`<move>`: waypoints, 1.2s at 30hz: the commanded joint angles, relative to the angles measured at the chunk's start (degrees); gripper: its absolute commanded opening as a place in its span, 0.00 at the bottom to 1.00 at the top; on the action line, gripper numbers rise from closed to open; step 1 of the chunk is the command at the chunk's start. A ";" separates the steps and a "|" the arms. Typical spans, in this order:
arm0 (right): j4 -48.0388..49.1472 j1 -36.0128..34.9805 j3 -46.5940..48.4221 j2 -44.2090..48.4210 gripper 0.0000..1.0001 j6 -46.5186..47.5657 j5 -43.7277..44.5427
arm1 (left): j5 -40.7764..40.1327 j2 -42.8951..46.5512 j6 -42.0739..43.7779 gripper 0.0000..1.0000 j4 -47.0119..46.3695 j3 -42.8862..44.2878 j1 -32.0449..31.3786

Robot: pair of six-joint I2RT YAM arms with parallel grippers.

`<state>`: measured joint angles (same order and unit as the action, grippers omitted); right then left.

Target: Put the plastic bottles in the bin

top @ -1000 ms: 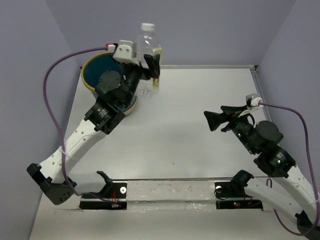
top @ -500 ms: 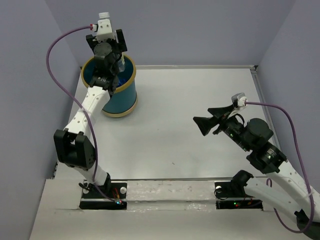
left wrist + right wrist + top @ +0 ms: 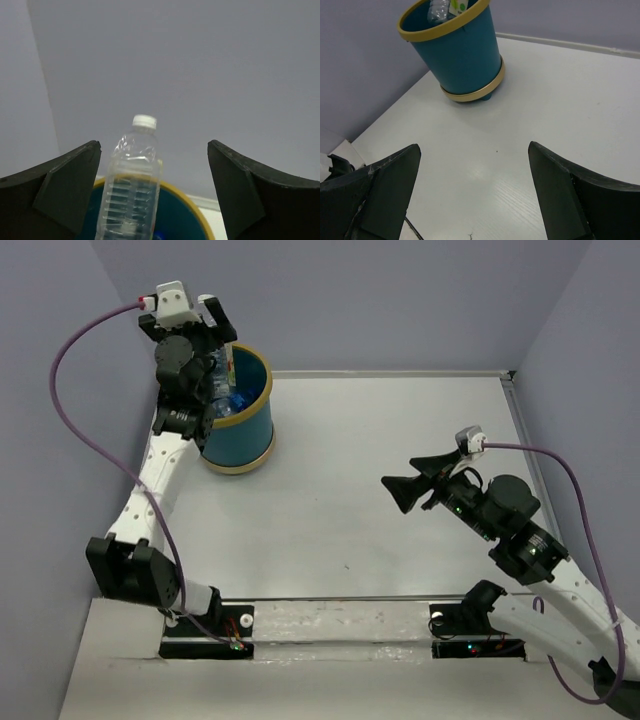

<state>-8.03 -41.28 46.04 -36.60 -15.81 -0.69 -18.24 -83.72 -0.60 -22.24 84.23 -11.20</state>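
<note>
Left gripper point(image 3: 185, 328), seen from the top camera, hangs above the far left rim of the bin point(image 3: 248, 435), fingers spread wide and holding nothing. Plastic bottles point(image 3: 224, 388) lie inside the bin, one with a red-green label against its far side. Right gripper point(image 3: 411, 479) hovers well to the right of the bin, over the table point(image 3: 330, 510), jaws apart and empty.

From the left wrist, the left gripper point(image 3: 153, 146) stands open. A clear bottle point(image 3: 131, 187) with a white cap stands upright between the fingers point(image 3: 67, 187), touching neither, its lower part down inside the bin point(image 3: 172, 221).

From the right wrist, the right gripper point(image 3: 473, 150) is open over bare table point(image 3: 555, 95), with the bin point(image 3: 462, 55) ahead and well apart. A clear bottle point(image 3: 439, 8) shows just above the bin's rim.
</note>
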 commanded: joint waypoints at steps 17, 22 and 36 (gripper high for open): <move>2.94 0.06 5.63 2.32 0.94 -2.82 1.38 | 25.76 36.16 -23.73 0.99 5.35 -17.32 -0.49; 0.30 0.06 10.64 3.19 0.95 -1.85 4.99 | 32.39 46.71 -24.63 0.99 10.80 -22.00 -0.75; -0.50 0.06 15.57 12.06 1.00 -1.24 9.91 | 37.75 59.55 -20.67 0.99 29.88 -16.47 -0.75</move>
<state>-9.21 -41.28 57.12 -27.79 -17.78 5.30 15.49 -23.46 -22.61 3.36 65.67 -11.88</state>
